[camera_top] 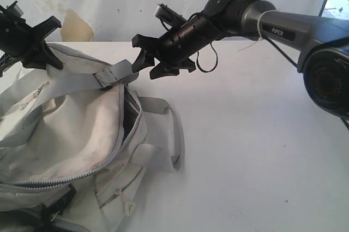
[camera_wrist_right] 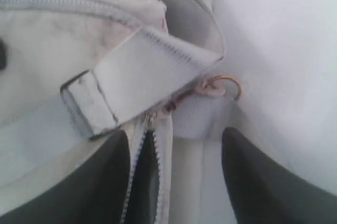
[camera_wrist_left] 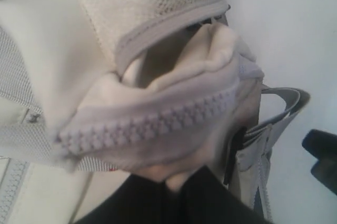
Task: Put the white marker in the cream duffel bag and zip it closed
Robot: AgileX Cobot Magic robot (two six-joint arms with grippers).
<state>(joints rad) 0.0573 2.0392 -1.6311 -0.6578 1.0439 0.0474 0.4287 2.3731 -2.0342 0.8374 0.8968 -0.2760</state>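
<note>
The cream duffel bag point(camera_top: 71, 134) lies at the left of the table, its main zipper point(camera_top: 128, 113) partly apart and showing dark lining. My left gripper point(camera_top: 48, 57) is shut on a fold of the bag's fabric beside the grey zipper teeth point(camera_wrist_left: 152, 126), holding the far edge up. My right gripper point(camera_top: 148, 68) hovers open over the bag's end, just past the grey strap point(camera_top: 112, 75). In the right wrist view its fingers point(camera_wrist_right: 105, 182) straddle the split zipper point(camera_wrist_right: 145, 171), with a small copper pull ring point(camera_wrist_right: 230, 84) ahead. The white marker is not visible.
The white table point(camera_top: 245, 150) stretches to the right of the bag. A grey handle loop point(camera_top: 174, 134) lies beside the bag. A side pocket zipper with a pull point(camera_top: 126, 206) faces the front. A stained white wall point(camera_top: 109, 3) stands behind.
</note>
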